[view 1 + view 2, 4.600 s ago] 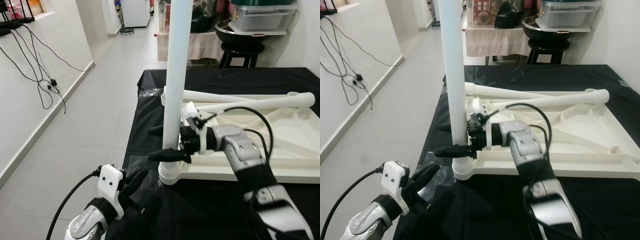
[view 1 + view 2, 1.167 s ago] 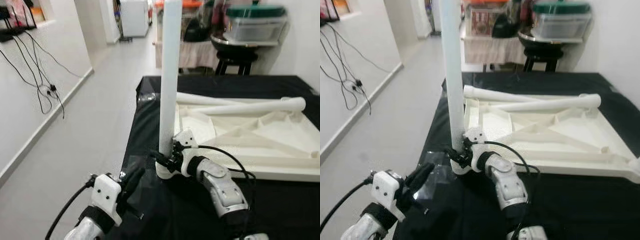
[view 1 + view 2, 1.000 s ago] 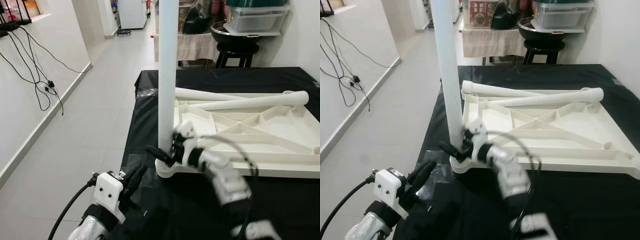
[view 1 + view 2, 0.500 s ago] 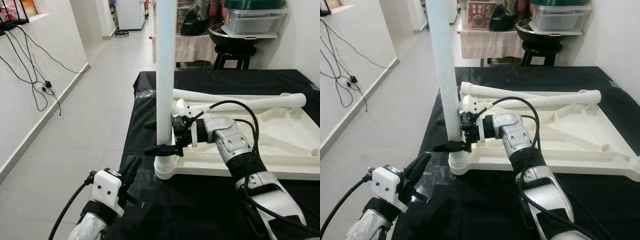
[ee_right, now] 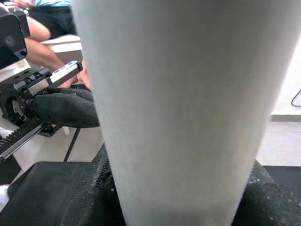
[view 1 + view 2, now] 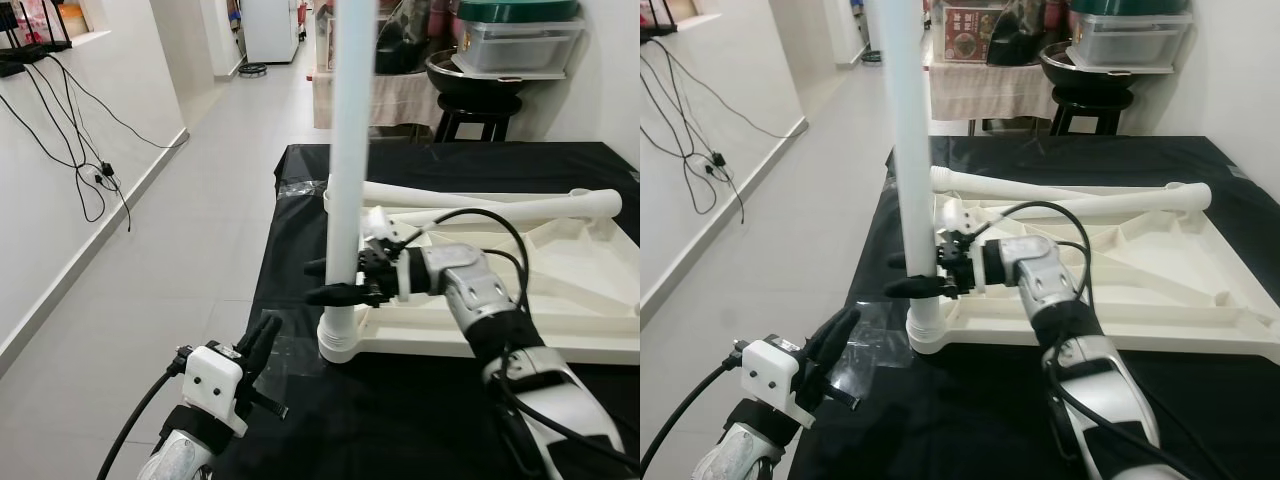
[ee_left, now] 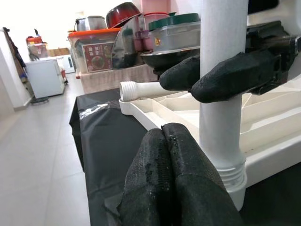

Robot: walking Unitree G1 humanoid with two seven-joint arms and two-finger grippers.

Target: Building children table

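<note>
The right gripper (image 6: 335, 281) is closing its two fingers around the upright white leg (image 6: 350, 150), just above the corner socket (image 6: 338, 345) of the upside-down tabletop (image 6: 560, 290) on the bench (image 6: 300, 215). The left gripper (image 6: 262, 340), fingers pressed together and holding nothing, is waiting lower, beside the socket.

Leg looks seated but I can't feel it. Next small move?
Probably another twist from the right gripper: it clasps the upright leg just above the threaded socket, and the left gripper sits shut and idle.
</note>
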